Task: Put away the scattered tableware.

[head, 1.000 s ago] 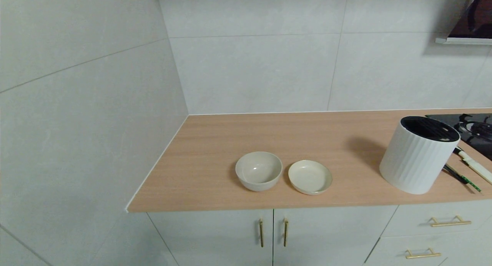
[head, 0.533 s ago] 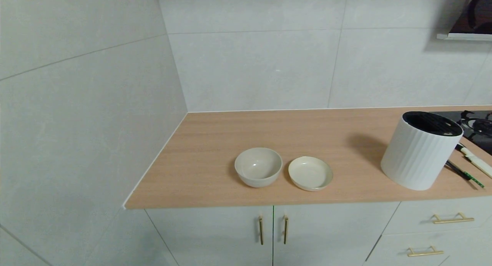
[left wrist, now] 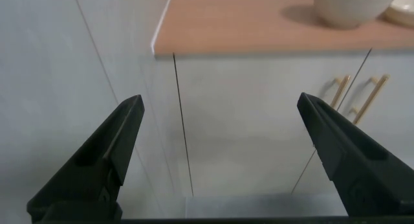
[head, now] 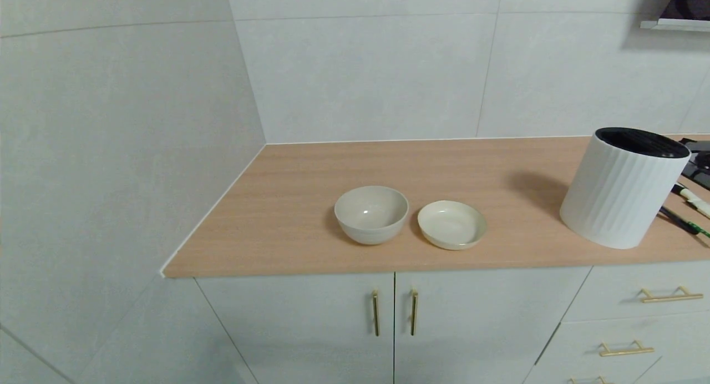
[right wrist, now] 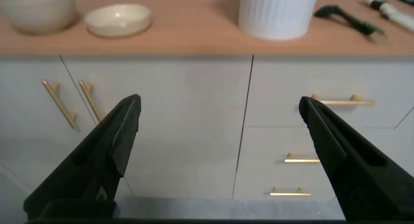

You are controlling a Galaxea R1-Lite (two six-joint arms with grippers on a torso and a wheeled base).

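The head view takes in most of the wooden counter (head: 288, 217), set into a corner of pale tiled walls (head: 360, 73). A round beige ceramic bowl (head: 371, 214) stands near the counter's front edge, about midway along it. A shallow cream dish (head: 451, 224) sits just beside the bowl toward the right end, with a narrow gap between them. Near the right edge of the view stands a white ribbed cylindrical holder with a black top (head: 627, 187). Beyond it lie a black-and-green utensil (head: 679, 220) and a white-handled utensil (head: 693, 198).

The left wrist view adds the left gripper (left wrist: 218, 104), spread wide and holding nothing, below the counter's front left corner and facing the white cabinet doors (left wrist: 259, 120). The right wrist view adds the right gripper (right wrist: 220, 101), likewise spread and holding nothing, before the drawers with brass handles (right wrist: 341, 101).
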